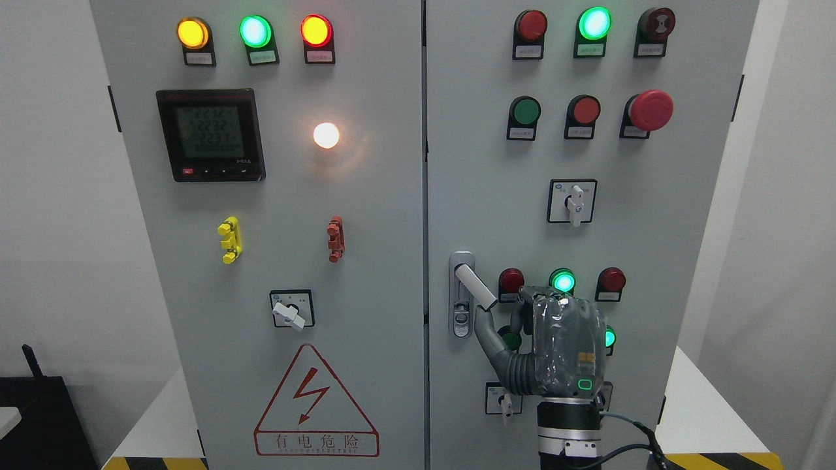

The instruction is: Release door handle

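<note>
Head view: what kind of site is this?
Probably an electrical room or a training mock-up: a grey two-door control cabinet with lit indicator lamps, a digital meter and a high-voltage warning triangle. The right hand is at the door handle.

Bright, even, sharp; white lamp (326, 135) casts a soft glare.

R hand (560, 346) raised upright on its wrist, back to camera, thumb out to the left, fingers curled fwd.
</note>
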